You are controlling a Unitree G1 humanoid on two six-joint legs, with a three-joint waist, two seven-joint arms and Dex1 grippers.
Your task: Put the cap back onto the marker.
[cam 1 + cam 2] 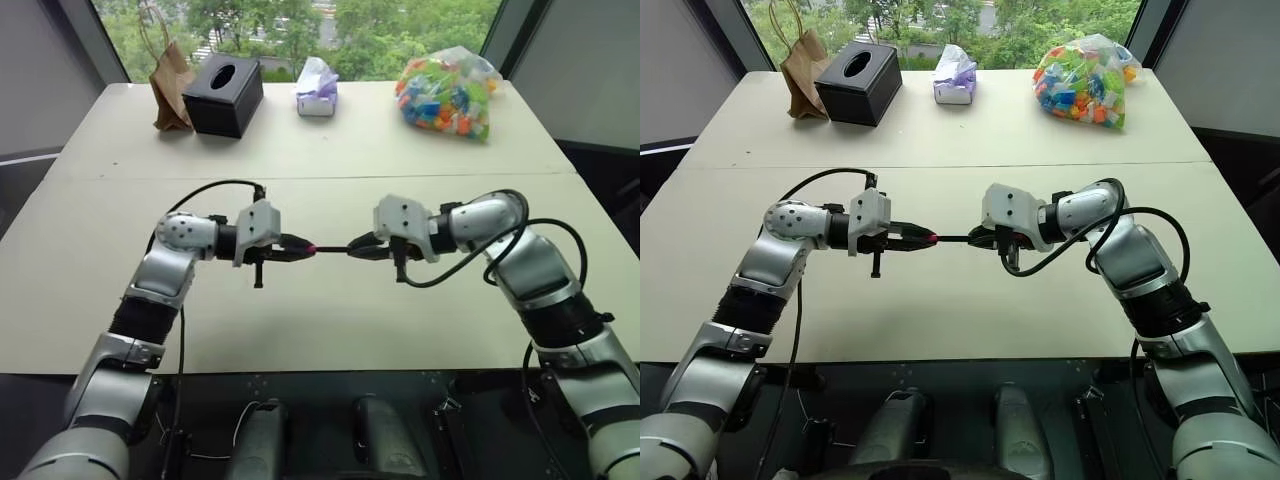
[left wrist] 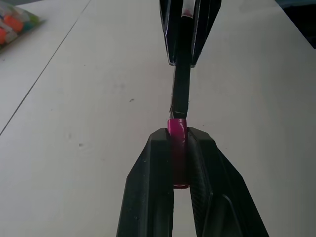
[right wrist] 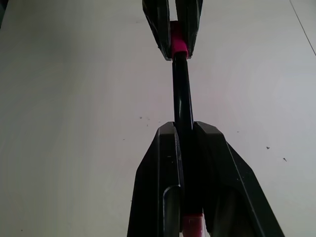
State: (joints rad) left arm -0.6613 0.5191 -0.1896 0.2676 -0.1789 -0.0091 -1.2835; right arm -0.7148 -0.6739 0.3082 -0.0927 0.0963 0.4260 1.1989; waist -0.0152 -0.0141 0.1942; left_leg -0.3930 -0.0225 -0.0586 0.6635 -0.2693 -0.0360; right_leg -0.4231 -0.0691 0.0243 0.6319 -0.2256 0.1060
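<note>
From the head views we see our left gripper and right gripper facing each other above the middle of the pale table, well clear of every edge. Bare tabletop lies all round them. Along the far edge stand a paper bag, a black box, a tissue pack and a sack of bright pieces.

In the left wrist view our fingers are clamped on the glossy pink cap, its mouth touching the marker.

In the right wrist view our fingers pinch the smooth, thin black marker, level between both grippers.
</note>
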